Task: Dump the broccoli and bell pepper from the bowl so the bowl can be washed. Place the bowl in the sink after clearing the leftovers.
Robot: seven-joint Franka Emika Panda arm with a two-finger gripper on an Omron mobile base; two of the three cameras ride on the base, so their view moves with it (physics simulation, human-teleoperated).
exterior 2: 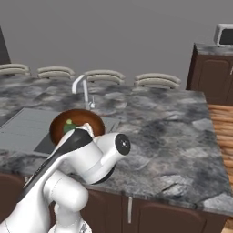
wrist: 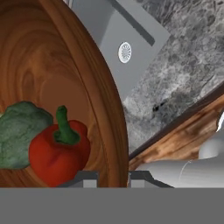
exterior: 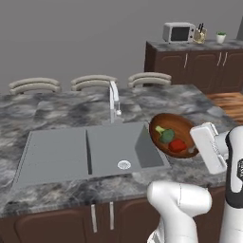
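A simulated kitchen island with a grey marbled counter [exterior: 57, 114], seen from behind a white robot arm. A grey sink [exterior: 61, 154] is set into the counter near its front edge, with a round drain [exterior: 124, 164] and a curved silver faucet [exterior: 114, 97] behind it.

The bowl [exterior: 182, 128], round, wooden and reddish-brown, sits at the sink's right edge. It appears tilted, its open side facing the camera, and seems lifted off the counter, though contact with the counter cannot be ruled out. Inside lie 2 leftovers: the broccoli [exterior: 165, 135] and, touching it, the bell pepper [exterior: 178, 145], both settled toward the bowl's lower side.

In the hand view the gripper [wrist: 113, 179] is clamped on the bowl's rim (1 finger inside the bowl, 1 outside), with the red pepper just beside the inner finger and the sink and its drain beyond the rim.

Task progress, as a judgement: early to middle. The bowl is gripped and partly tipped, but both vegetables are still in it, so the dumping is not done. What is left: tip the bowl further until both fall out, then set the empty bowl down in the sink.

Farther back are 4 stool backs [exterior: 92, 81] and a cabinet with a microwave [exterior: 178, 32].
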